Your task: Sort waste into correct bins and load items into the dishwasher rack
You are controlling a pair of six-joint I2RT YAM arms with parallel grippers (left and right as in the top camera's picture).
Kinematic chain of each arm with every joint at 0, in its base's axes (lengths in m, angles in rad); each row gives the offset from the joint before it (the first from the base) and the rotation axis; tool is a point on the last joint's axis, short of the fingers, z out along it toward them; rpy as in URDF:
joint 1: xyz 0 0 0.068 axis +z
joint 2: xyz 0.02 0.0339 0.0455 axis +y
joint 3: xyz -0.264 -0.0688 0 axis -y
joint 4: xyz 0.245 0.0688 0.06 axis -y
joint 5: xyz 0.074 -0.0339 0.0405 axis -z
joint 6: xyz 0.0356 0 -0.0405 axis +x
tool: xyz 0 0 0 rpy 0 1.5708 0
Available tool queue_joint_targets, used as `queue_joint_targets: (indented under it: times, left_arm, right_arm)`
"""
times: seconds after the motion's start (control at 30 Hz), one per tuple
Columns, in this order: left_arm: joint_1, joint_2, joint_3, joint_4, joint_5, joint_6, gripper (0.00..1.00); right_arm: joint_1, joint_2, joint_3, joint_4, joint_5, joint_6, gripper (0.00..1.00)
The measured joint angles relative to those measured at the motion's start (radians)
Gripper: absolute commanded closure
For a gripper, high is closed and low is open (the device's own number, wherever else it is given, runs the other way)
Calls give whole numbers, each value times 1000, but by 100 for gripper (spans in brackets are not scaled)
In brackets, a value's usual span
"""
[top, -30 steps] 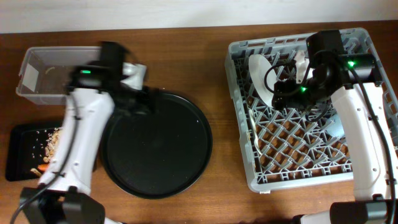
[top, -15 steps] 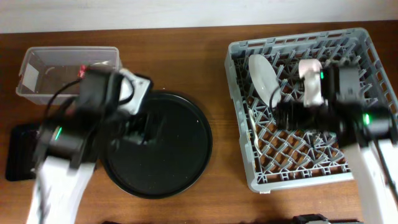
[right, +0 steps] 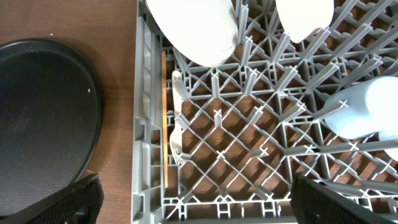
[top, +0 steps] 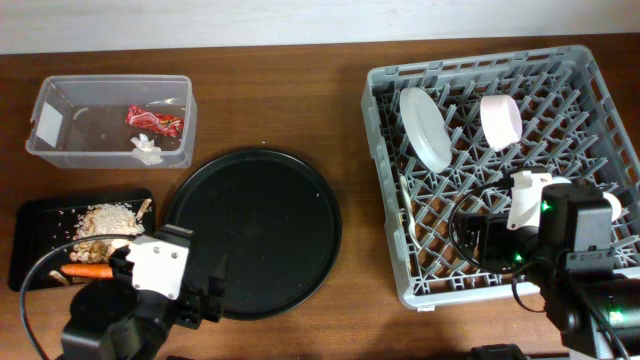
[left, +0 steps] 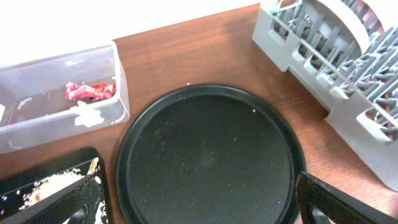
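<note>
1. Right, both arms have pulled back to the bottom edge. The left gripper (left: pixel 196 208) sits lower left, fingers spread wide, holding nothing.
2. A second ago it hung over the round black tray's upper left edge. Now the clear tub, upper left, shows the red wrapper (top: pixel 153 119) and white tissue (top: pixel 146 150) inside.
3. The right gripper (right: pixel 205 205), also spread wide and empty, has left the top of the dishwasher rack (top: pixel 385 250) for the lower right.
4. The white plate (top: pixel 425 125) and pink bowl (top: pixel 500 120) are propped among the pegs near the rack's top.
5. Food scraps (top: pixel 105 218) and the carrot (top: pixel 87 270) lie in the shallow black tray (top: pixel 30 230), left of the round black tray (top: pixel 255 230).
</note>
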Motion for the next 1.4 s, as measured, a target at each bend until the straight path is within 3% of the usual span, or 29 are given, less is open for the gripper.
queue_joint_targets:
  times: [1.1,1.27,1.4]
  left_arm:
    - [0,2,-15,-69,-9,0,1]
    - [0,2,-15,-69,-10,0,1]
    - [0,2,-15,-69,-10,0,1]
  right_arm:
    - [0,266,-7,-72,5,0,1]
    - [0,206,-12,27,1,0,1]
    - [0,61,-31,142,1,1,1]
